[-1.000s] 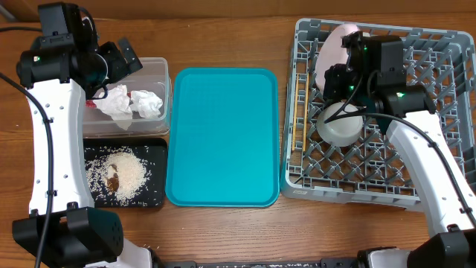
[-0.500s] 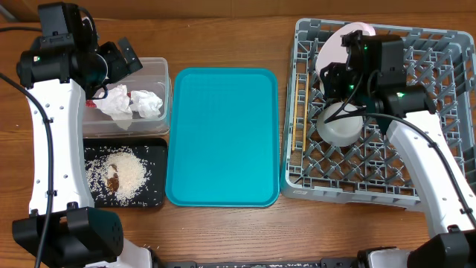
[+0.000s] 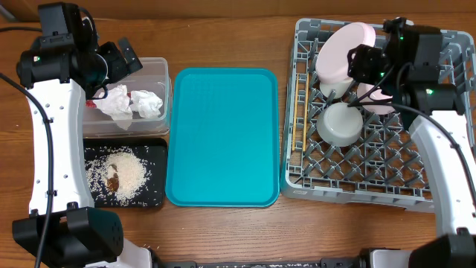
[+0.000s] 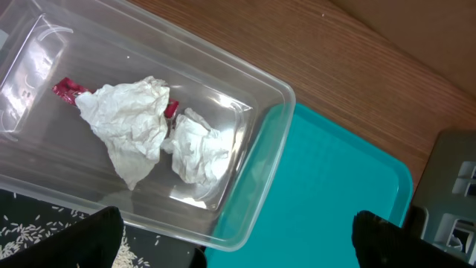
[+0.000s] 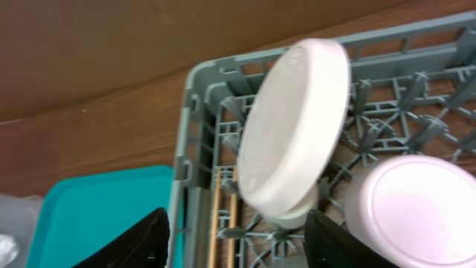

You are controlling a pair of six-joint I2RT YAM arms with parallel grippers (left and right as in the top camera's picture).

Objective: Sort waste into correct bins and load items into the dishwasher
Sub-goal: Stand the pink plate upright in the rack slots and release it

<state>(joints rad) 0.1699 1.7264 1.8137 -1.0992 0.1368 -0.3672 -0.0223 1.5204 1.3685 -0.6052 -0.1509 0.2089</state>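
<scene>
A pale pink plate stands on edge, tilted, at the back left of the grey dishwasher rack. My right gripper hangs open just right of the plate, holding nothing. An upturned grey-white bowl sits in front of the plate, with an upturned pink bowl to its right. Two chopsticks lie along the rack's left side. My left gripper is open over the clear tub, which holds napkins and a red wrapper.
A black tray with rice and a brown scrap lies in front of the clear tub. The teal serving tray lies between the bins and the rack, with bare wooden table around it.
My right gripper has opened, let go of the plate and drawn back to the right. The plate now stands on its own in the rack. The left arm has not moved.
</scene>
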